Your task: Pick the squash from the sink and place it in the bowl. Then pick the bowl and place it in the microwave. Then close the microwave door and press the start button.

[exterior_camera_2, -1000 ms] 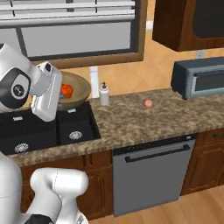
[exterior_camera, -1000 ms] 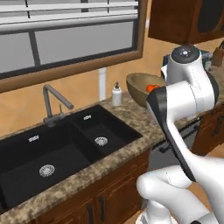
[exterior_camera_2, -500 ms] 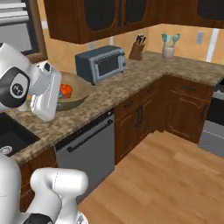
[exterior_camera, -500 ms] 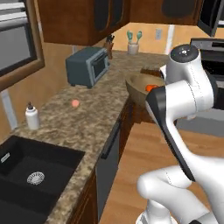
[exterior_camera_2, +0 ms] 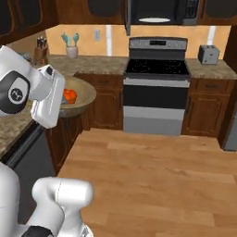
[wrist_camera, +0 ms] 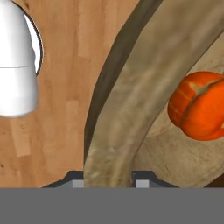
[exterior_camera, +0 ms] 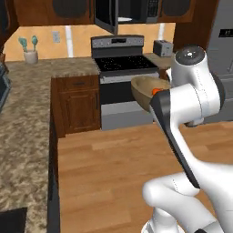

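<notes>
Your kitchen's wood floor (exterior_camera_2: 152, 176) runs to the stove (exterior_camera_2: 156, 83). The squash (wrist_camera: 200, 105) lies inside the bowl (wrist_camera: 131, 109), whose rim the end effector (wrist_camera: 108, 177) clamps at 6 o'clock. At 12 o'clock, the microwave (exterior_camera_2: 159, 11) is cropped; no labels are readable.

arm: white, folded; rises lower right in left base view, lower left in right base view
wrist: mid-right of left base view, mid-left of right base view
pincer (wrist_camera: 108, 177): bottom centre of hand view, jaws clamped on bowl (wrist_camera: 131, 100) rim, one tip each side
</notes>
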